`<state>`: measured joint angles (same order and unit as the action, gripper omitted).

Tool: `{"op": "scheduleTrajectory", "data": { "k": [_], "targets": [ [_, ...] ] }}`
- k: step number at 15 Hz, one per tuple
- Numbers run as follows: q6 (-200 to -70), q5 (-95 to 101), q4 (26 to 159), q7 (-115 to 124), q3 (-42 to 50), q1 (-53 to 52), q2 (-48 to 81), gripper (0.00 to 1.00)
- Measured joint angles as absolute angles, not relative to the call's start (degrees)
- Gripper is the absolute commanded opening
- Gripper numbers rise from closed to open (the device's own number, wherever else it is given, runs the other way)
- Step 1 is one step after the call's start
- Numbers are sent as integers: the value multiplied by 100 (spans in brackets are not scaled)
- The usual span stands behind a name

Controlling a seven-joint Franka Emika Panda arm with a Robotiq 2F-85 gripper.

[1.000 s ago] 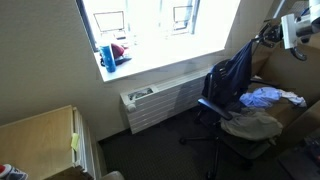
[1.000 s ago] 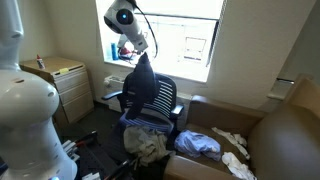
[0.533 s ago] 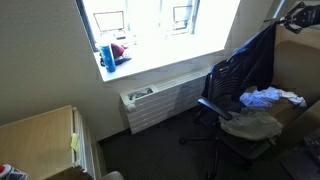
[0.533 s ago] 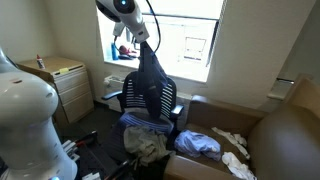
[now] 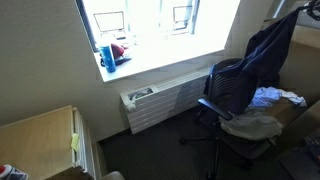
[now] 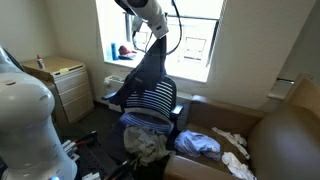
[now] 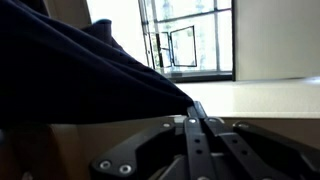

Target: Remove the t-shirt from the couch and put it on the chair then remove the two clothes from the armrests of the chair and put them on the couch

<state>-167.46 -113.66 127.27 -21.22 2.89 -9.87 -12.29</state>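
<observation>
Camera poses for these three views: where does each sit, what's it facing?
Exterior view: high across the room, facing the window wall and chair; arm just clips the top right.
Exterior view: lower, facing chair and couch; arm overhead.
Wrist view: along the shut tool gripping the navy garment, window beyond.
Both exterior views share chair and navy garment.

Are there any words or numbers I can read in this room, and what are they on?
No words or numbers can be read anywhere.
The yellow tag on the wooden cabinet: too small to read.
The blue container on the windowsill: no label readable.
The dark navy garment: no print shows.
</observation>
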Motion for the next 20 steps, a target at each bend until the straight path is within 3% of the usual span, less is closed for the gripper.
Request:
{"op": "scheduleTrajectory", "data": {
  "k": [2, 5, 15, 20],
  "targets": [
    [-15851, -10296, 12758, -1389, 796, -964, -1426, 0],
    [-15839, -10163, 12444, -998, 1280, -727, -1573, 0],
    [-15805, -13009, 10878, -3479, 2637, 114, -685, 1],
    [-15810, -12835, 10984, -2833, 2670, 80, -421, 0]
  ]
}}
